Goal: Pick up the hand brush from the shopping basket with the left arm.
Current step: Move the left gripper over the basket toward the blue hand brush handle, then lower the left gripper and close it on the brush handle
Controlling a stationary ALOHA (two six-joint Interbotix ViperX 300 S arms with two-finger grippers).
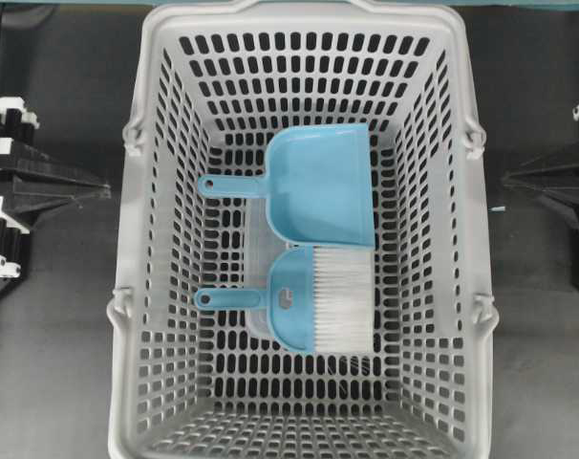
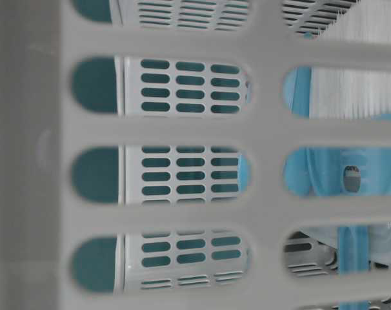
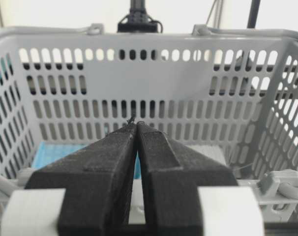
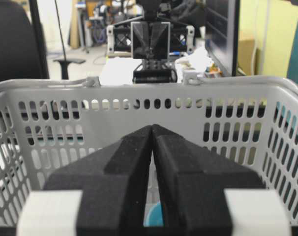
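Grey shopping basket (image 1: 304, 43) on the dark surface (image 1: 51, 363), hand brush (image 1: 313, 298) lying on its floor just beside a blue dustpan (image 1: 320, 184), left claw (image 3: 135, 129) clenched outside the basket's left wall, right claw (image 4: 152, 132) clenched outside its right wall.

Basket (image 1: 137, 287) top open; dustpan (image 1: 318, 182) touches brush (image 1: 318, 298) far side.

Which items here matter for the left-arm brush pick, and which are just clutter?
Relevant:
- hand brush, lying on the basket floor
- shopping basket
- left tool, shut, outside the basket

Lying about:
- blue dustpan, beside the brush
- right tool, shut, parked outside the basket
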